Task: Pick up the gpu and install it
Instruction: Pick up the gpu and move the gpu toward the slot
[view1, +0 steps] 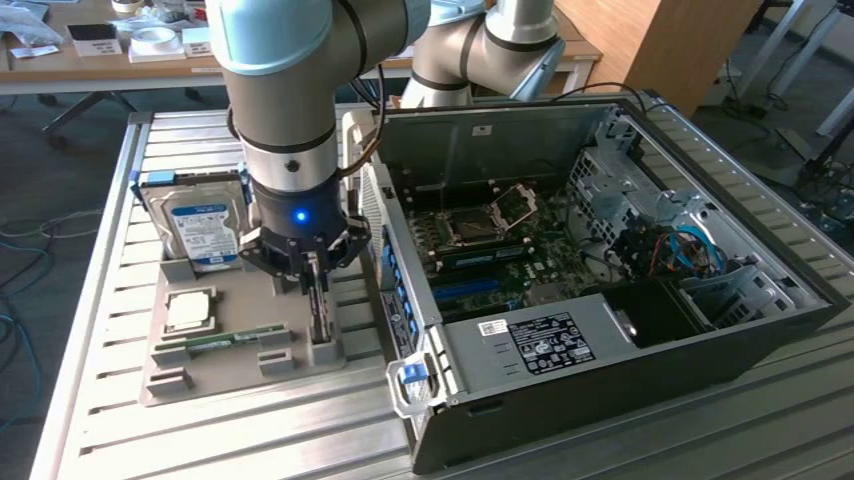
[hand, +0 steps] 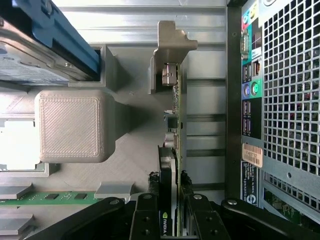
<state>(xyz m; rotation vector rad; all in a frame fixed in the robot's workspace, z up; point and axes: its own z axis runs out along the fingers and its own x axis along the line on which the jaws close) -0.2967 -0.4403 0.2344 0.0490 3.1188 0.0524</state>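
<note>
The gpu (view1: 319, 312) stands on edge in a slot of the grey holder tray (view1: 220, 378), beside the open computer case (view1: 601, 250). Seen edge-on in the wrist view, the gpu (hand: 176, 107) shows its green board and its silver end bracket (hand: 170, 42). My gripper (view1: 314, 272) hangs straight down over the card. Its black fingers (hand: 149, 202) press against both faces of the card's near end, so my gripper (hand: 170, 192) is shut on the gpu. The card still rests in its slot.
A hard drive (view1: 200, 225) with a blue-white label stands at the tray's back. A CPU (view1: 187, 310) and a green RAM stick (view1: 234, 338) lie on the tray. The case's rear port panel (hand: 250, 100) is close beside the card. The motherboard (view1: 494, 250) lies exposed inside the case.
</note>
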